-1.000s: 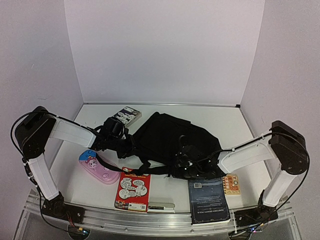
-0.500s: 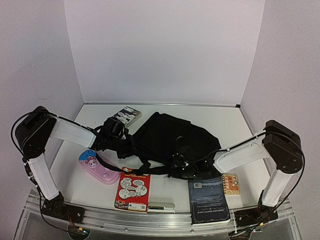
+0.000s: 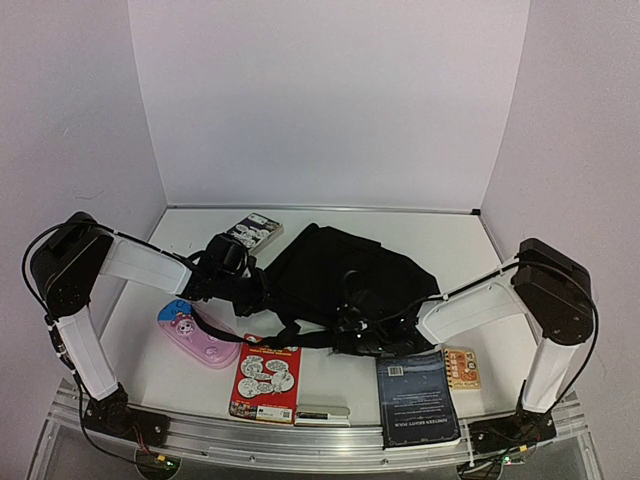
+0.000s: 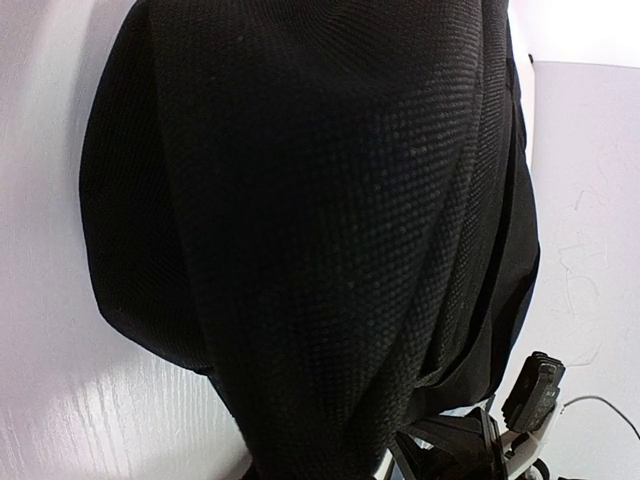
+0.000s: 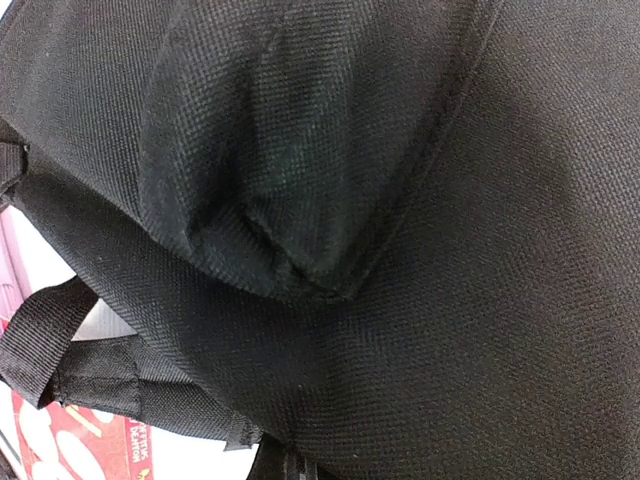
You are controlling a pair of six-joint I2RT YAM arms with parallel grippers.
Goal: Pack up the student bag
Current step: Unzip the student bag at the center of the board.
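Along the near edge of the bench (image 3: 170,385) lay a red comic (image 3: 266,383), a pen (image 3: 322,412), a dark book (image 3: 417,399) and an orange card (image 3: 461,367). A pink case (image 3: 196,335) sat a little further in on the left, and all of these were outside the bag (image 3: 345,270). The step in hand looked to be opening the bag. It would likely go best with the two grips drawn apart and upward on opposite lips, keeping the cloth taut and the loose strap (image 3: 300,340) out of the way, so the gap faced the books. The right fingers (image 3: 352,322) were closed at the bag's near edge, just beyond the dark book. Puckered black fabric filled that wrist view, but whether a fold was truly caught could not be told. The left fingers (image 3: 250,283) were closed on the bag's left side among the straps, with cloth draping from them in their wrist view. The bag lay slumped mid-bench, between both sets of fingers. Beyond it, on the far left, sat a patterned box (image 3: 252,232).
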